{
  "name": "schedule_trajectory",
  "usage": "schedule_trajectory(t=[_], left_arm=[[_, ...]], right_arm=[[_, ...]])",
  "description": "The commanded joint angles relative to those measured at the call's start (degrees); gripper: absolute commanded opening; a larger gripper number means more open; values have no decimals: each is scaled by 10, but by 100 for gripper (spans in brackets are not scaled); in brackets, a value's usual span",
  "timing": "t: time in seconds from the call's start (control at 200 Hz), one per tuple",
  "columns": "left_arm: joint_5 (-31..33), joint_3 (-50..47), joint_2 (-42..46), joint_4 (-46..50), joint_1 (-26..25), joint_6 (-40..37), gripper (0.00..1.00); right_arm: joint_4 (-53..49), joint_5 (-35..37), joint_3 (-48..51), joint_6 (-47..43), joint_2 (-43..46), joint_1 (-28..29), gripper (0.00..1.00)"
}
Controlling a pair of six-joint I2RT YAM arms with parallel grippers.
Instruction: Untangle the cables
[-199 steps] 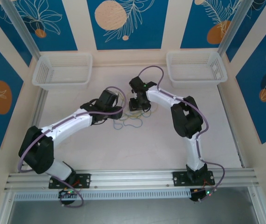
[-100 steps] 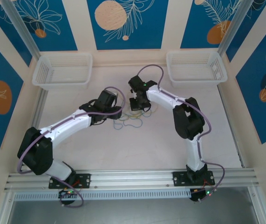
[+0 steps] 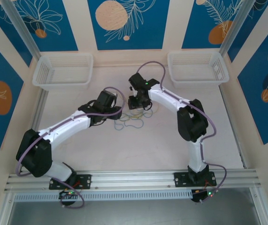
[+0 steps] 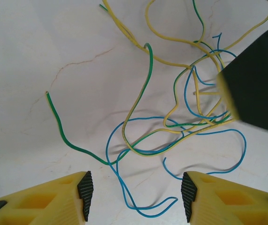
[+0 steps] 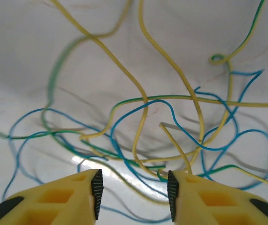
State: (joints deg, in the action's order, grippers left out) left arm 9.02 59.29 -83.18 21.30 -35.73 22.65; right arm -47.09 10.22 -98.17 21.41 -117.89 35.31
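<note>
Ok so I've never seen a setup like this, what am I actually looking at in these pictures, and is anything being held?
These are two robot arms bolted side by side at the near edge of a table. The wide picture comes from a fixed camera above and behind them. The two close-ups come from small cameras on the wrists, so the yellow fingers at the bottom of each belong to that arm: the left gripper and the right gripper. Between the arms lies a loose tangle of thin cables, blue, green and pale yellow, crossing one another. Two white baskets stand at the back, the left basket and the right basket. Both grippers are open over the tangle and hold nothing.
</note>
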Motion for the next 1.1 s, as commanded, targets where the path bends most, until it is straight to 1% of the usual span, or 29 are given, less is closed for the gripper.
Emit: schedule_trajectory(t=[0.0, 0.11, 0.335, 0.415, 0.46, 0.485, 0.55, 0.61, 0.66, 0.755, 1.095], left_arm=[[-14, -20, 35, -25, 14, 12, 58], [-59, -44, 50, -52, 43, 33, 59], [-58, -65, 64, -52, 57, 38, 62], [-55, -67, 70, -51, 56, 38, 62], [-53, -71, 72, -52, 57, 38, 63], [-52, -72, 73, -52, 57, 38, 63], [-50, -75, 74, -51, 57, 38, 63], [-51, -76, 72, -52, 57, 39, 63], [-54, -77, 71, -53, 57, 40, 63], [-59, -75, 67, -54, 57, 41, 63], [-59, -77, 62, -56, 57, 42, 63]], right_arm=[[-12, -21, -11, -3, -18, 7, 46], [-4, -21, -25, -5, -33, 11, 46], [-31, 6, -80, -23, -113, 13, 46], [-31, 6, -83, -23, -124, 13, 46], [-29, 1, -82, -21, -124, 13, 43], [-28, -1, -82, -20, -123, 13, 39], [-27, -4, -82, -16, -120, 13, 27], [-25, -8, -81, -15, -116, 14, 10], [-26, -11, -82, -15, -113, 14, 4], [-35, -13, -83, -12, -98, 16, 0], [-74, 6, -78, -4, 9, 23, 0]])
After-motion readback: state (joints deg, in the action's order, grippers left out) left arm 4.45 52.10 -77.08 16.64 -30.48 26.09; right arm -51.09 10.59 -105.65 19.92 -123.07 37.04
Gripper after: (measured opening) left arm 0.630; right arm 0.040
